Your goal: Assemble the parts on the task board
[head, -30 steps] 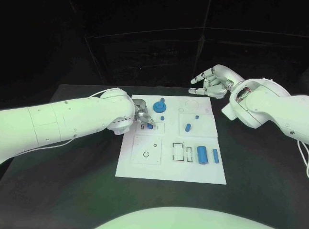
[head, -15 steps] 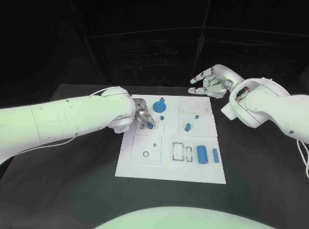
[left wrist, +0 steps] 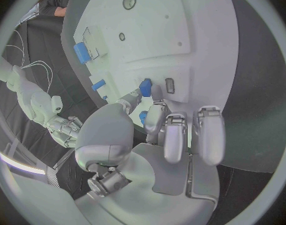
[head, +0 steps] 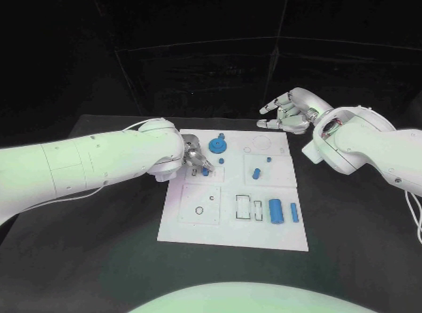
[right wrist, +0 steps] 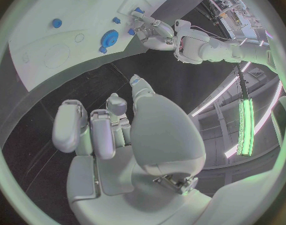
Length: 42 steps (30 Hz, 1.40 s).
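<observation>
left robot hand (head: 194,158) pinching small blue part (left wrist: 145,87) over task board (head: 231,228), upper left, for seating | right robot hand (head: 291,109) upper right, loosely curled, empty, parked clear

Black table (head: 89,261) under everything, matte, dark all round. Behind it a black backdrop (head: 211,59) w/ thin pale seams crossing it, one upright near mid. Right wrist view: green light strip (right wrist: 245,127) glowing at the rim, thinner pale strip beside it, cluttered shelves (right wrist: 233,5) further round. Left wrist view: thin white cables (left wrist: 20,67) trailing over the table, bright pale strip (left wrist: 17,162) near the rim.
</observation>
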{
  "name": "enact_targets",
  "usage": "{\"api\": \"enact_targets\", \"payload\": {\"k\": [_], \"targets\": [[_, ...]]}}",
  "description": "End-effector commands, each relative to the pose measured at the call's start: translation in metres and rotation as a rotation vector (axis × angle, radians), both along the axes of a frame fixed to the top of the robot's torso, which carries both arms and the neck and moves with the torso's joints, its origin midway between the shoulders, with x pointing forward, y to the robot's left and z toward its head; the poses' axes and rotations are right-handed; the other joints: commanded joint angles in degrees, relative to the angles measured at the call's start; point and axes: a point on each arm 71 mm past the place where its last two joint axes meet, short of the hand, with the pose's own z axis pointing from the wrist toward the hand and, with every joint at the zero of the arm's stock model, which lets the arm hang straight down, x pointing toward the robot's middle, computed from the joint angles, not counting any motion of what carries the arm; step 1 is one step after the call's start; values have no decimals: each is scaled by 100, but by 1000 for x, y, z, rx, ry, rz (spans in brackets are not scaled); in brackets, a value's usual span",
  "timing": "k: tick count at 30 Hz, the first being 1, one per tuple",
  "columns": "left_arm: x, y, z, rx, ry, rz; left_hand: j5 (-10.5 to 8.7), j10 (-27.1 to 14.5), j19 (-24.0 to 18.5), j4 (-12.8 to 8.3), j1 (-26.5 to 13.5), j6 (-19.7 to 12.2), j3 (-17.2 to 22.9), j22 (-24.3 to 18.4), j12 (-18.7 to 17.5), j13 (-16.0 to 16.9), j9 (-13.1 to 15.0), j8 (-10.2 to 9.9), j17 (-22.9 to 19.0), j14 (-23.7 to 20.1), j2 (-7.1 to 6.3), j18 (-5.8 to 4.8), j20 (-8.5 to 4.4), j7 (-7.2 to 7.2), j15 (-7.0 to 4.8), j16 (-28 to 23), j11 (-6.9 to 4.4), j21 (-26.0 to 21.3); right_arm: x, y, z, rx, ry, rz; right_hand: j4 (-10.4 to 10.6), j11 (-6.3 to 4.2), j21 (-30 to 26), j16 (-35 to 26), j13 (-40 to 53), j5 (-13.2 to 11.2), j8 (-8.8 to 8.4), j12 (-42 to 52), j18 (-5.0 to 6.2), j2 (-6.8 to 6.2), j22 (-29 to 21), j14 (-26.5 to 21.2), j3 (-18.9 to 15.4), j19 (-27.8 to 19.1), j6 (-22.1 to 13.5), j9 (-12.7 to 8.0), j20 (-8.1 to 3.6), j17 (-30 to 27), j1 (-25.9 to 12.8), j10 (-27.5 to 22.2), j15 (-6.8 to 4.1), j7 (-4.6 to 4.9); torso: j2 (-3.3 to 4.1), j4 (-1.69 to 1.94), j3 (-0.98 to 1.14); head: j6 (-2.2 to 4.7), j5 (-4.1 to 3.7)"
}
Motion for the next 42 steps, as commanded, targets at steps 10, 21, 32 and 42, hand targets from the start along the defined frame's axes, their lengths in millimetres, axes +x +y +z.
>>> {"api": "enact_targets", "payload": {"k": [10, 21, 32, 42], "targets": [[0, 1, 1, 7, -4, 12, -420, 57, 351, 322, -113, 62, -808, 745, 67, 40, 98, 25, 1509, 596, 16, -88, -50, -20, -56, 18, -10, 49, 0, 1, 1, -2, -6, 8, 22, -9, -39, -38, -7, 15, 23, -16, -15, 13, -3, 363, -51, -35, 42, -3, -19, 429, 11, -36, -35, -4, -1, 2, 2, -12, -13], [-3, 4, 5, -11, -16, 17, -536, 52, 348, 466, -41, 58, -1232, 740, 61, 35, 145, 25, 1509, 596, 23, -85, -57, -26, -63, 18, -14, 37, 1, 0, 1, -2, -7, 5, 53, -7, -44, -41, -16, -5, 26, -20, -14, 12, -10, 364, -85, -36, 41, -4, -20, 427, -20, -37, -34, -4, -3, 5, -2, 2, -27], [14, 14, 57, -92, -101, 51, -546, -298, 116, 570, 287, -281, -1747, 174, -374, -420, 142, -156, 1509, 596, 53, 43, -22, 90, 2, 18, 82, -428, 3, -2, 1, -3, -6, -1, 60, -7, -46, -42, -17, -8, 26, -20, -13, 14, -15, 364, -91, -38, 41, -4, -19, 427, -25, -37, -34, -4, -2, 6, 2, 68, -35], [49, 35, 78, -20, -80, 78, -546, -577, 3, 582, 697, -569, -2029, -74, -606, -683, -141, -560, 1509, 596, 277, 97, 129, 298, 169, 18, 264, -667, 3, -1, 0, -3, -5, 0, 67, -7, -44, -42, -12, -9, 27, -14, -14, 16, -10, 364, -97, -35, 40, -4, -19, 428, -30, -33, -34, -3, 8, -1, -5, 110, -6]]}}
